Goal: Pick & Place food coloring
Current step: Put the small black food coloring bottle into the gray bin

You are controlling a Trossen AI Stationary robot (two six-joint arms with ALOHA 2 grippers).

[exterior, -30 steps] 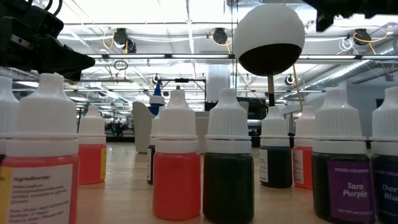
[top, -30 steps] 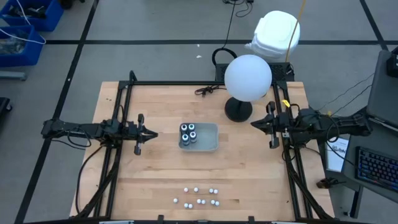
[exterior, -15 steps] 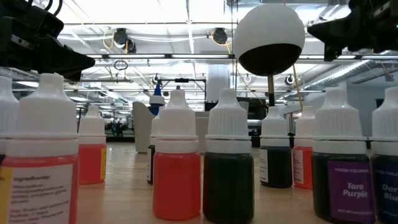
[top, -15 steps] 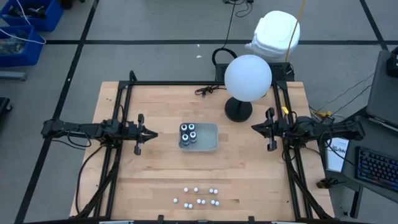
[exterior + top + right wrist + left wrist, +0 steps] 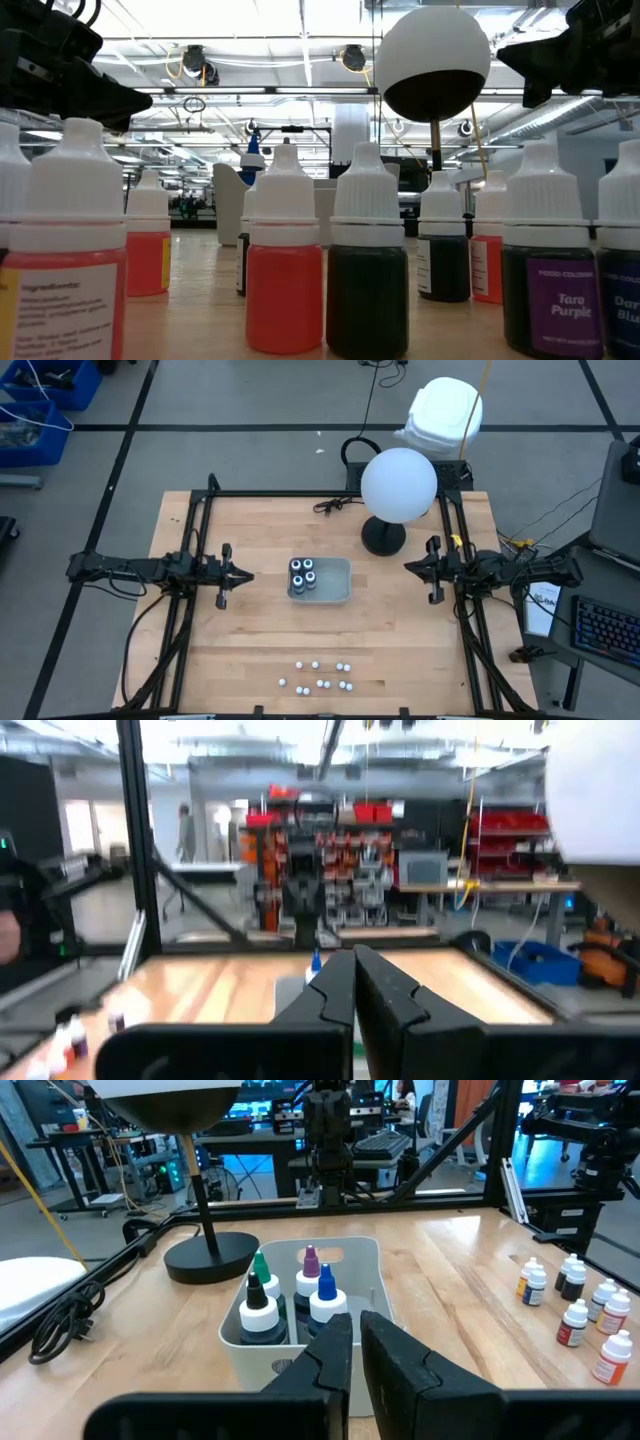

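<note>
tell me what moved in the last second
Only the right arm moved: its gripper moved down toward the table top, fingers shut and holding nothing. The left gripper, the tray and the dropper bottles stayed put.

— Where is there room over the bench (image 5: 250, 635)?

— Bare wood on each side of the grey tray (image 5: 333, 588) and between it and the dropper bottles (image 5: 320, 675) near the front edge.

— What blocks the way?

— The globe lamp (image 5: 398, 485) stands just behind the tray toward the right side. Four upright bottles (image 5: 290, 1292) fill the tray's left end; its right end lies open.
</note>
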